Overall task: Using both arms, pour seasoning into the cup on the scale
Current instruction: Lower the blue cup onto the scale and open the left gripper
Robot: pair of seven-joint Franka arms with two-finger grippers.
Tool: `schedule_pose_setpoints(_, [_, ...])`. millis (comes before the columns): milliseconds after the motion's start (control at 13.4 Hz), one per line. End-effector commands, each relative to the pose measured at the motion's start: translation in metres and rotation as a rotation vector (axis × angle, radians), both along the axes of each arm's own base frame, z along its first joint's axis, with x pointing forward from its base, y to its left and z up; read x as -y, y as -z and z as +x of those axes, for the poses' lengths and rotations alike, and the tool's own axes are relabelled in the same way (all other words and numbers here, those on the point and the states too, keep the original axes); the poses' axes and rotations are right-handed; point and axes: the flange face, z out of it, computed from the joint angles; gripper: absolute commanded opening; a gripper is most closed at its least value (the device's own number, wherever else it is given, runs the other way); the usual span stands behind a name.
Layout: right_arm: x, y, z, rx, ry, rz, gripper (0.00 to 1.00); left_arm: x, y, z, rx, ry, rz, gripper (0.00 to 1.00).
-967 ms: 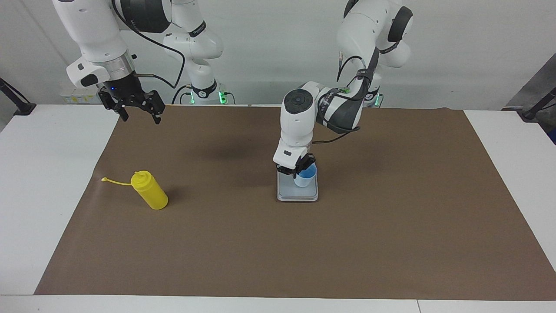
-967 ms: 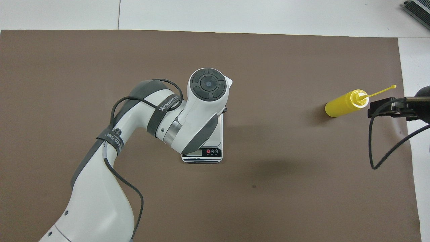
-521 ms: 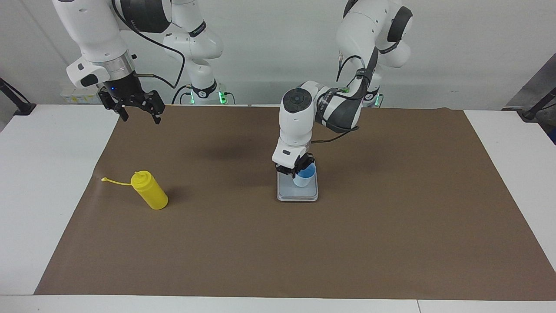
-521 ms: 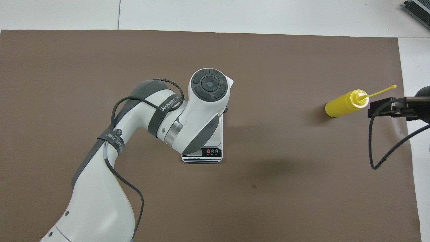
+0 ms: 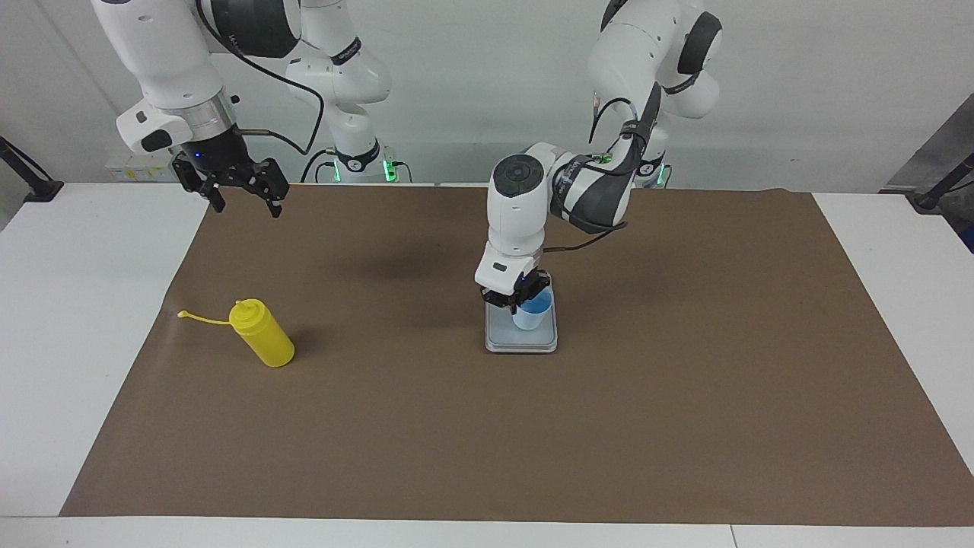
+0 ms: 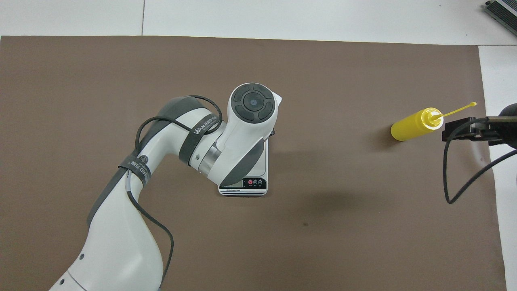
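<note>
The light-blue cup (image 5: 532, 313) is seen standing upright on the silver-grey scale (image 5: 521, 341), mid-table on the brown mat (image 5: 487, 426). The left end effector (image 5: 520, 299) is set low at the cup's rim, fingertips pinched nearly together on the rim wall at about nine o'clock of the cup in the facing view; in the overhead view the cup is hidden under the left arm (image 6: 238, 137). The yellow squeeze bottle (image 5: 262, 342) is found standing upright toward the right arm's end of the table, nozzle aimed upward, its cap strap (image 5: 202, 317) trailing off at nine. The right end effector (image 5: 242, 190) is held high above the mat's edge, fingers spread wide, nothing carried. The bottle is judged light, soft-walled and liable to tip; a hold across mid-body is advised, gently, lest seasoning be squeezed out early. The cup is judged thin and easily tipped.
</note>
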Motion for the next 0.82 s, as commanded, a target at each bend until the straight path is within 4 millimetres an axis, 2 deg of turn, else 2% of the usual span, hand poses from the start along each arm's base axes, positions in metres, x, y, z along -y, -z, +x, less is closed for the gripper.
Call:
schedule_pose_setpoints(0, [0.001, 0.0, -0.001, -0.014, 0.003, 0.012, 1.0, 0.004, 0.002, 0.001, 0.025, -0.007, 0.016, 0.18])
schedule_pose_setpoints(149, [0.001, 0.0, -0.001, -0.014, 0.003, 0.012, 1.0, 0.004, 0.002, 0.001, 0.022, -0.005, 0.021, 0.26])
schedule_pose_setpoints(298, [0.001, 0.0, -0.001, -0.014, 0.003, 0.012, 1.0, 0.003, 0.001, 0.0, 0.03, 0.004, 0.041, 0.42])
schedule_pose_setpoints(372, [0.001, 0.0, -0.001, -0.014, 0.003, 0.013, 1.0, 0.001, 0.002, 0.0, 0.021, 0.006, 0.055, 0.44])
schedule_pose_setpoints(744, [0.014, 0.002, -0.006, -0.045, 0.026, 0.015, 1.0, 0.004, -0.01, 0.006, 0.015, -0.002, 0.057, 0.45])
